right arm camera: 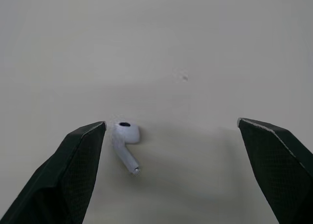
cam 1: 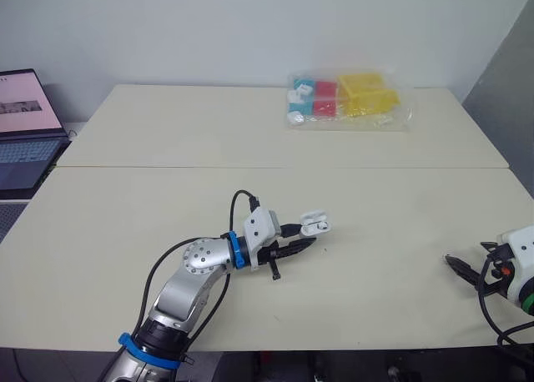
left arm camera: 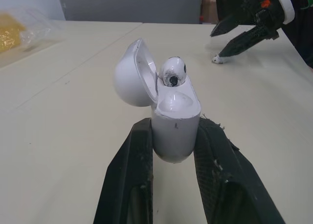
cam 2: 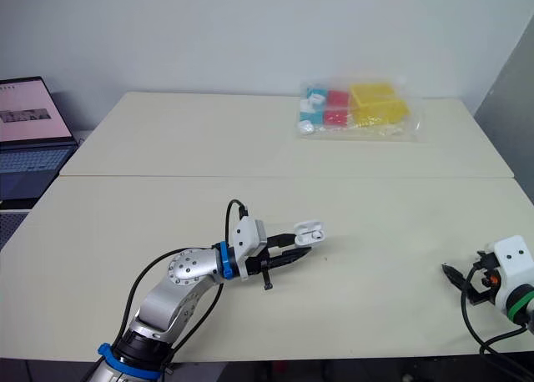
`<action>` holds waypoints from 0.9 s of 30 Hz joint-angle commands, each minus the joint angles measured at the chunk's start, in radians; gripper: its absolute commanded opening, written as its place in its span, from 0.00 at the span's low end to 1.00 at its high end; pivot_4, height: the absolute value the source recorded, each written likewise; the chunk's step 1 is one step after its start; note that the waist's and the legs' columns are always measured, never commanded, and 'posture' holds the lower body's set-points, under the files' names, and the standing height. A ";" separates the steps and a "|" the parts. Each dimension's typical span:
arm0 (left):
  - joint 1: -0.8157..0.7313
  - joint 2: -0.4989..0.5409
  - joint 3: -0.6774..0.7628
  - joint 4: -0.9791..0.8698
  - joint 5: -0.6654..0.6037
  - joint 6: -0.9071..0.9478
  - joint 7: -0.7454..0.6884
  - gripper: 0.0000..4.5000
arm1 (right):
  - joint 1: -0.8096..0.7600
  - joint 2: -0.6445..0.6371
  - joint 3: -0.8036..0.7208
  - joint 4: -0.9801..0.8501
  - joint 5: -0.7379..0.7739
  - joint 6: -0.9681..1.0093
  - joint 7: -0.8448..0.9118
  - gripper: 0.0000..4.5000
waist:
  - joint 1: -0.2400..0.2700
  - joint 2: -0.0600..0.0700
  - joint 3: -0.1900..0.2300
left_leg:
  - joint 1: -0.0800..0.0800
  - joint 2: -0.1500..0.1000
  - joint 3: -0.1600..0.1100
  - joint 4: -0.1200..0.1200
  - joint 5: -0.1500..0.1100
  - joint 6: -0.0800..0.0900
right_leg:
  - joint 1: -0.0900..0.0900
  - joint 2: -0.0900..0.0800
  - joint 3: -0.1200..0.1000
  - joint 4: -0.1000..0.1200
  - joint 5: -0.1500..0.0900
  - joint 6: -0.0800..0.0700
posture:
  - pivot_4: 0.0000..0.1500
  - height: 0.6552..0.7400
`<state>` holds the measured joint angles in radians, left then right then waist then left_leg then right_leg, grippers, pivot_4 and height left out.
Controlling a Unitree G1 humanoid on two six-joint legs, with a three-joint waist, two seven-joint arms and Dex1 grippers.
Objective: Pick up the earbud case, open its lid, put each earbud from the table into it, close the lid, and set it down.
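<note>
Earbud case (left arm camera: 176,131) is my reference for everything that follows. It sits pinched between the two black fingers (left arm camera: 132,180) of the left gripper (cam 1: 307,234), one pressed against each flank of its white body, over the pale table (cam 1: 167,223). I cannot tell whether the case's base touches the surface. Its lid (left arm camera: 129,75) is swung open and leans back to one side of the body. One earbud (left arm camera: 173,71) already stands in the case, its rounded head and dark mesh poking up above the rim just beside the lid hinge.

Well off to the right of the case, and a little nearer to me than it, the right gripper (right arm camera: 170,122) hangs low over the table with its fingers (right arm camera: 78,170) spread wide. The loose earbud (right arm camera: 124,141) lies flat on the surface between them, close against one finger and well apart from the other, touching neither as far as I can see.

Beyond the case and somewhat to its right, a clear bag of coloured blocks (cam 1: 350,98) lies on the table. Far to the left of the case, an open laptop (cam 1: 25,132) stands with its screen lit.
</note>
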<state>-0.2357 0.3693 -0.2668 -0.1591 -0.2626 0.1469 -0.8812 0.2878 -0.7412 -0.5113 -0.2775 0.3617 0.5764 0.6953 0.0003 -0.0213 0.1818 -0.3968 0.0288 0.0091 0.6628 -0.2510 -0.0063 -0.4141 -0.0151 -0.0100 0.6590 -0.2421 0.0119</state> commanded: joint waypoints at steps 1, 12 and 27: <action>-0.006 0.000 0.016 -0.044 -0.013 -0.004 0.004 0.17 | 0.017 -0.013 -0.073 -0.076 0.094 0.062 0.042 1.00 | 0.000 0.000 0.000 | 0.000 0.000 0.000 0.000 0.000 0.000 | 0.000 0.000 0.000 0.000 0.000 0.000 | 1.00 1.00; -0.005 0.000 0.013 -0.045 -0.014 -0.004 0.001 0.17 | 0.010 -0.048 0.058 -0.180 0.033 0.163 -0.054 1.00 | 0.000 0.000 0.000 | 0.000 0.000 0.000 0.000 0.000 0.000 | 0.000 0.000 0.000 0.000 0.000 0.000 | 1.00 1.00; -0.002 0.004 0.013 -0.052 -0.010 -0.001 0.006 0.17 | -0.073 -0.064 0.126 0.021 -0.012 0.131 -0.025 1.00 | 0.000 0.000 0.000 | 0.000 0.000 0.000 0.000 0.000 0.000 | 0.000 0.000 0.000 -0.001 0.000 0.000 | 1.00 1.00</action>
<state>-0.2352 0.3710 -0.2669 -0.1593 -0.2632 0.1484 -0.8803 0.2128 -0.7927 -0.3901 -0.2652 0.3634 0.7111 0.6683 0.0002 -0.0215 0.1819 -0.3970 0.0287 0.0093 0.6631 -0.2510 -0.0063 -0.4141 -0.0154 -0.0098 0.6584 -0.2420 0.0122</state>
